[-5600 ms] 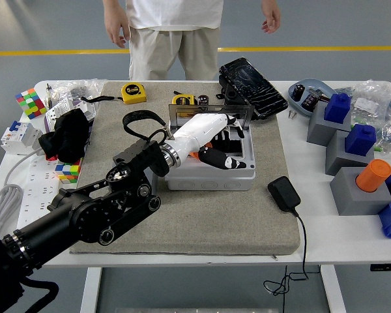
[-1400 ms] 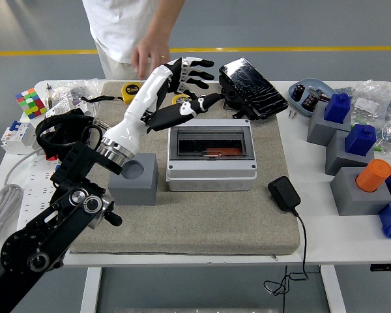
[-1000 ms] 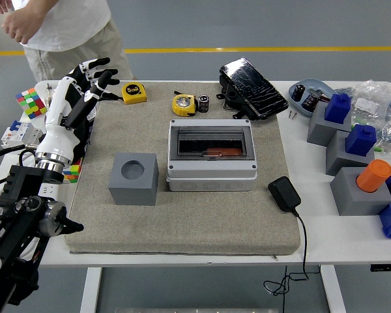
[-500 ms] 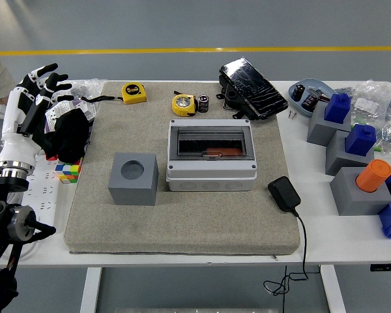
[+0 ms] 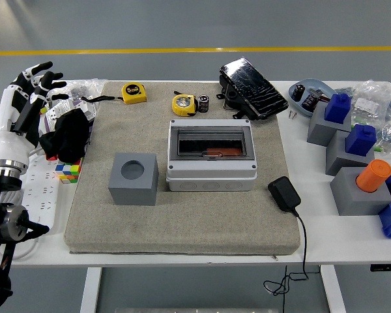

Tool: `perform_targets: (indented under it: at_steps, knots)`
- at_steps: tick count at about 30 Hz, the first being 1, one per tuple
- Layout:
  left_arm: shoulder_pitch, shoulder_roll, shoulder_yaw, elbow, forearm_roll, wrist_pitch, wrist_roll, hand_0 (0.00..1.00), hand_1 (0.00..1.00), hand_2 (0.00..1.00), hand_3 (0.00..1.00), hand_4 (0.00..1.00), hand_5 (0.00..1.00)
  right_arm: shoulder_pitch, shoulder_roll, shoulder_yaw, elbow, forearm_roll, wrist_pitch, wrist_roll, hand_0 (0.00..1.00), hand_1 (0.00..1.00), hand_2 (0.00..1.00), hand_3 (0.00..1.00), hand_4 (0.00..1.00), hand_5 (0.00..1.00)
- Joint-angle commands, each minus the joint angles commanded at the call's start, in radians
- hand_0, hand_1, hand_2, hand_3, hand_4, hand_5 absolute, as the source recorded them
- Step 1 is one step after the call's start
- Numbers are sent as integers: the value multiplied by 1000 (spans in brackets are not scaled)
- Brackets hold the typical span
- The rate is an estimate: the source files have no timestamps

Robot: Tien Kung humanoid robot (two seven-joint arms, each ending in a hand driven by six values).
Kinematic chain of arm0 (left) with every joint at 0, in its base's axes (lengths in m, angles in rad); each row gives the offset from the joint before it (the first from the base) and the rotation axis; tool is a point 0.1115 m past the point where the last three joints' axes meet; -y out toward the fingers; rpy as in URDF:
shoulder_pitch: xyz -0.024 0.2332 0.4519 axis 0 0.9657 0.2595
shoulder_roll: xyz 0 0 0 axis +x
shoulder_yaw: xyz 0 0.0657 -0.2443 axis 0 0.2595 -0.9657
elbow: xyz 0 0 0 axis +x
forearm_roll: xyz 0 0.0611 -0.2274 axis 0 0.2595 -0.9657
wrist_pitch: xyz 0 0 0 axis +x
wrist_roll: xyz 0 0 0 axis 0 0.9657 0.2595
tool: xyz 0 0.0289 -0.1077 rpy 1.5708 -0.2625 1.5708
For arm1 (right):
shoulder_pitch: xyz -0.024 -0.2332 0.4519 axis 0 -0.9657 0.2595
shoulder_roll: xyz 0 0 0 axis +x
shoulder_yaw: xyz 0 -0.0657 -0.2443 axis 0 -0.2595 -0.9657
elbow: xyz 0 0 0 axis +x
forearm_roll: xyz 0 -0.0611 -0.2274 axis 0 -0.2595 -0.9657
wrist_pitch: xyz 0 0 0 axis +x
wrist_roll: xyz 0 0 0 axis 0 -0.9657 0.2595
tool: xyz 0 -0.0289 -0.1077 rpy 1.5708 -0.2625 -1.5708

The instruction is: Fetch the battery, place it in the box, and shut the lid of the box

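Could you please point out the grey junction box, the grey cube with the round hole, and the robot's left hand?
grey junction box (image 5: 212, 175): head view, front wall.
grey cube with round hole (image 5: 133, 190): head view, front face.
left hand (image 5: 23, 98): head view, white palm.

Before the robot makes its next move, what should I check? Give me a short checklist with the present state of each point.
1. Lid of the box shut: ok, it lies flat.
2. Battery inside: cannot tell; something orange shows through the tinted lid.
3. Left hand clear of the box: ok, raised at the table's left edge, fingers spread, holding nothing.
4. Right hand: not in view.
5. Grey block apart from the box: ok.
6. Black adapter clear of the box: ok.
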Motion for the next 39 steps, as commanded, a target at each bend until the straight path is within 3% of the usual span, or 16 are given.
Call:
perform_targets:
  at_steps: [39]
  knots:
    - [-15,-16,12,-22,12,-14,16,442,612,613,682,998,515,8,-1,10,0,-1,-1,-1,639,647,657,574,971,580]
